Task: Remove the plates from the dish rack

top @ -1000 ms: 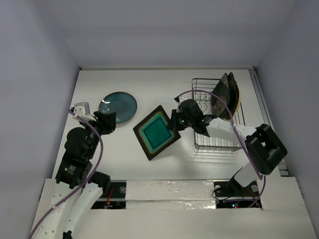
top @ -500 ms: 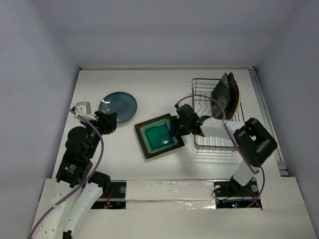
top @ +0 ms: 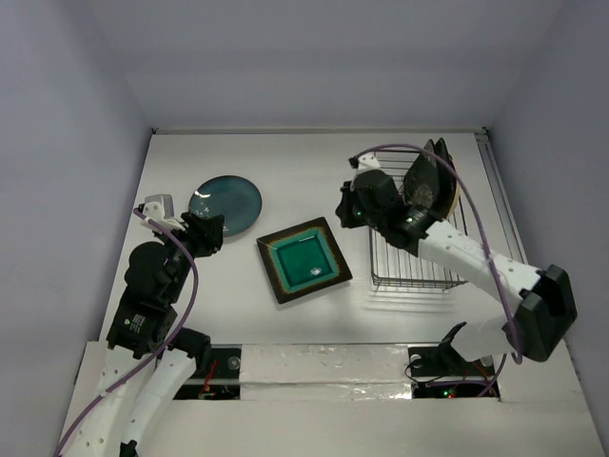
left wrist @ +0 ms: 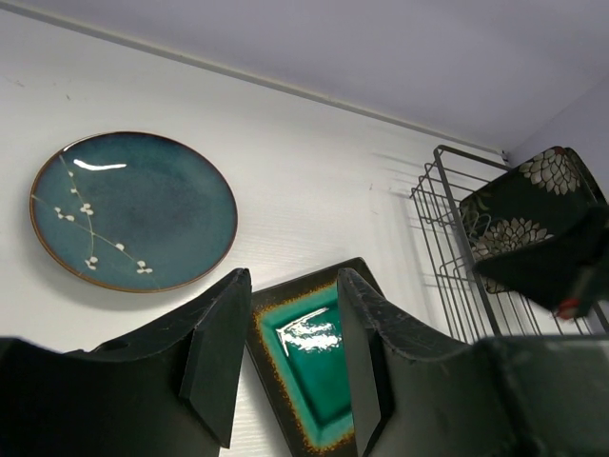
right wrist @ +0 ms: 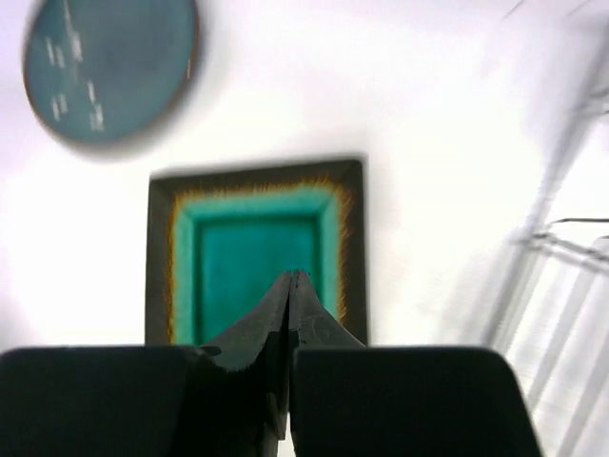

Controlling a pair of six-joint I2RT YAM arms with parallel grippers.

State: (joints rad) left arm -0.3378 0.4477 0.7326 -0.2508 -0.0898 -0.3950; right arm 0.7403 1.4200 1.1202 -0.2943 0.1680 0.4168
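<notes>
The round teal plate (top: pixel 225 205) lies flat on the table at the left; it also shows in the left wrist view (left wrist: pixel 131 210). The dark square plate with teal centre (top: pixel 304 260) lies flat in the middle, free of both grippers. The black flowered plate (top: pixel 423 186) and the tan plate (top: pixel 453 186) stand upright at the back of the wire dish rack (top: pixel 411 262). My right gripper (top: pixel 347 211) is shut and empty, raised above the table between the square plate and the rack. My left gripper (top: pixel 211 234) is open and empty, just below the round plate.
The enclosure's white walls bound the table at the back and both sides. The rack's front half (top: pixel 419 271) holds no plates. In the right wrist view the square plate (right wrist: pixel 255 252) lies below the closed fingertips (right wrist: pixel 290 277).
My right gripper laid the square plate flat on the table, let it go, shut, and drew back and up toward the rack. The left arm has not moved.
</notes>
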